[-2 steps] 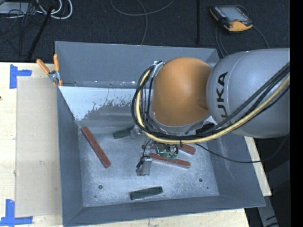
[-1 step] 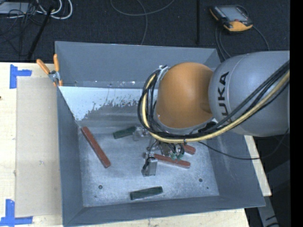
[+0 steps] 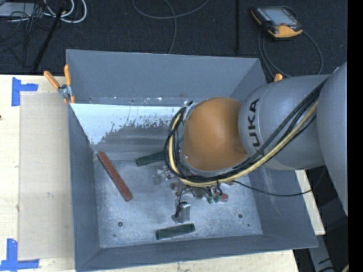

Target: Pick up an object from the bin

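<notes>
My gripper (image 3: pixel 182 209) hangs under the arm's wrist over the middle of the bin floor, pointing down. Just below it, towards the front wall, lies a short dark green bar (image 3: pixel 174 231), apart from the gripper. A second dark green bar (image 3: pixel 150 159) lies to the gripper's upper left, its right end hidden under the wrist. Small red and green bits (image 3: pixel 218 196) show just right of the gripper; I cannot tell what they are.
A long reddish-brown stick (image 3: pixel 114 176) lies slanted on the left part of the floor, near the sloping left wall. The arm and its orange cover hide the right middle of the bin.
</notes>
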`<state>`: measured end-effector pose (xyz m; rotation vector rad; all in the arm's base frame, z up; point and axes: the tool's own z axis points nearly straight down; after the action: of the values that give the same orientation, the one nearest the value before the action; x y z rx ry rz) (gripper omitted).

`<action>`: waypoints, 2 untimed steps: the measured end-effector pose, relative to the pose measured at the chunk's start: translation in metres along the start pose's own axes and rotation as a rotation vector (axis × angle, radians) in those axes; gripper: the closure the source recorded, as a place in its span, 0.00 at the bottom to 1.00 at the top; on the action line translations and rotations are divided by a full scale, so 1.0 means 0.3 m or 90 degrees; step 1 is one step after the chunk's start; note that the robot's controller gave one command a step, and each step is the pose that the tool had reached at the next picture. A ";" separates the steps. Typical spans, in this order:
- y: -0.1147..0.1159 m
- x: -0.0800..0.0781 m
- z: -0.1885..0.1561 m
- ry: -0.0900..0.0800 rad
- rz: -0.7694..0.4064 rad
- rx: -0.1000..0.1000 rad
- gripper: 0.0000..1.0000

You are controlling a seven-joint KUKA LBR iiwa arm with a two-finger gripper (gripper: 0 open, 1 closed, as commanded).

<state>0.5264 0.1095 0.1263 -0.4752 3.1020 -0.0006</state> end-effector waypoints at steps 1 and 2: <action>-0.039 0.121 0.089 0.005 -0.039 -0.001 0.00; -0.062 0.175 0.190 0.004 -0.097 -0.002 1.00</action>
<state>0.4820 0.0760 0.0692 -0.7109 3.0635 0.0015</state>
